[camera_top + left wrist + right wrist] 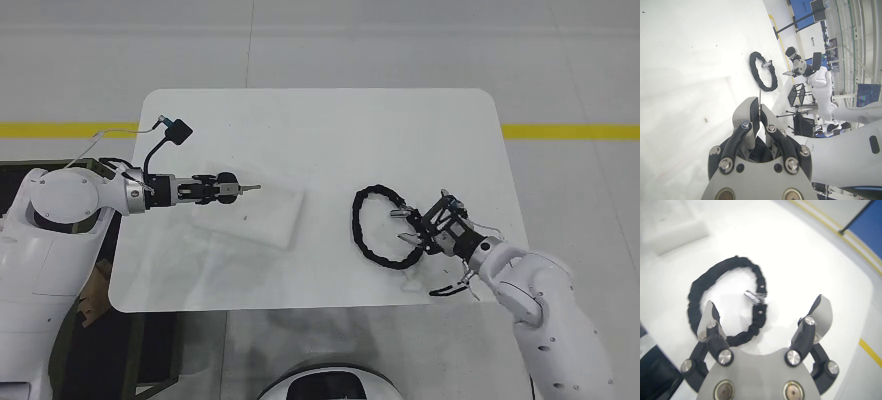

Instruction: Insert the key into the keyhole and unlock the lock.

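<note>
Evidently the approach step is under way: the left claw (759, 106) is pinching a thin, flat metal key (759, 98), its blade pointing ahead toward the lock (754, 73), which is lying well ahead of it on the smooth white table (400, 130). The right claw (765, 303) is gaping wide, with the lock just in front of its fingers. The lock is looking like a loop in a wrinkled black fabric sleeve, its ends joined by a short shiny cylinder (751, 296). Next, I judge, the right claw is needing to steady that cylinder so the blade can meet the keyhole, which I cannot make out.
</note>
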`<state>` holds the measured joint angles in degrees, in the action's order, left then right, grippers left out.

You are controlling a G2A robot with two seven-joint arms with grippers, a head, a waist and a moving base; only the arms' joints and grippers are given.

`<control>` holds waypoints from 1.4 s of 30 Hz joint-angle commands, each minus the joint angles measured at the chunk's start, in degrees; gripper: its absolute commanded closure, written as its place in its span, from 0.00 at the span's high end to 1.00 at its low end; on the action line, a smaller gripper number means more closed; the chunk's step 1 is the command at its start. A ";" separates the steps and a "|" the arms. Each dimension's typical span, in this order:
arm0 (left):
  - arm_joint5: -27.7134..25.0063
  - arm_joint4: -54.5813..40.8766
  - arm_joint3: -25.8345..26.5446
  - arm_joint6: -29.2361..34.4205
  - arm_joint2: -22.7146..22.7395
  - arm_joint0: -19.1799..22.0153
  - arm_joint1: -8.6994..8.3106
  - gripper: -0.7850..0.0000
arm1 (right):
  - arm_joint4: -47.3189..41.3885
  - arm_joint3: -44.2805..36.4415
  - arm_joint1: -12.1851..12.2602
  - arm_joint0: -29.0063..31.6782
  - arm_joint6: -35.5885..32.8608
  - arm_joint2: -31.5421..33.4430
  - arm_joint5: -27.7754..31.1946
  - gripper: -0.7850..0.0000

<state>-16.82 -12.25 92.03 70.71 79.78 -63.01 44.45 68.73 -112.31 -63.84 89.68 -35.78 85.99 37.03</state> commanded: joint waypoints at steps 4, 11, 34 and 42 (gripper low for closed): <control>0.00 0.00 0.00 0.00 0.00 0.00 0.00 0.00 | -16.65 -0.08 0.37 -8.73 -26.59 -3.11 -1.05 1.00; 0.00 0.00 0.00 0.00 0.00 0.00 0.00 0.00 | -26.25 3.43 0.68 -18.53 -42.43 -6.73 -10.95 1.00; 0.00 0.00 0.00 0.00 0.00 0.00 0.00 0.00 | -18.70 23.29 1.30 -30.88 -42.07 -17.67 -11.20 0.48; 0.00 0.00 0.00 0.00 0.00 0.00 0.00 0.00 | -19.70 23.37 1.24 -30.51 -41.54 -17.86 -10.61 0.00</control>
<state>-16.81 -12.25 92.03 70.71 79.78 -63.01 44.45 49.20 -88.54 -62.65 58.95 -77.15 67.99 26.17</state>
